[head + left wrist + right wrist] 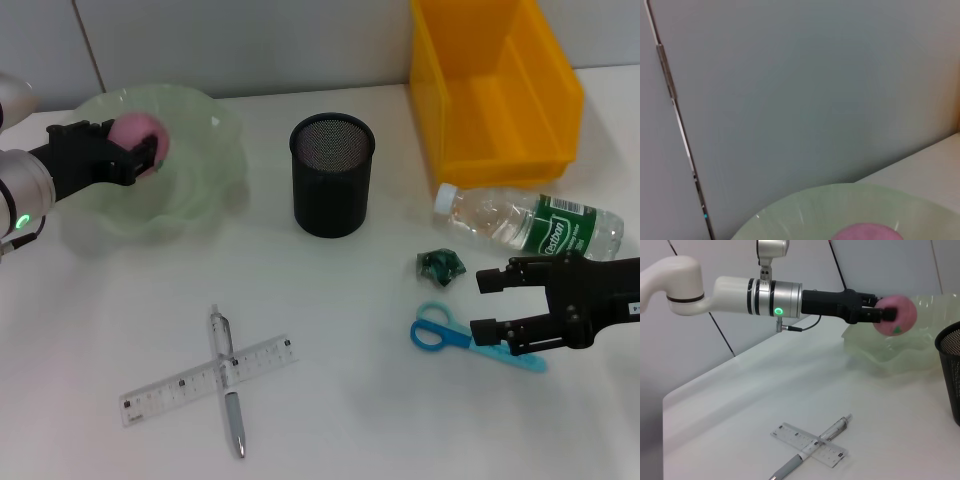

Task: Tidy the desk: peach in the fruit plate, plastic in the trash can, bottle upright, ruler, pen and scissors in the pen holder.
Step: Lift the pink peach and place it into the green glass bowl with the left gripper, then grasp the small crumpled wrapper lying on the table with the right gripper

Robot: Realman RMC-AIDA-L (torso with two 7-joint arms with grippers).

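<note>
Pink peach (140, 139) being let go by my left hand (135, 155) over the fruit plate (215, 160) — released early, it could bounce out.

The left arm (700, 287) is a smooth white tube with a thin black seam ring, running into a brushed silver wrist section that carries a glowing green ring light and a thin black cable looping beneath it. Beyond the silver section sits a matte black housing ending in the left pincer (879, 314), with blocky black fingers. The right pincer (483, 304) is likewise matte black and angular, with 2 squared fingers.
</note>
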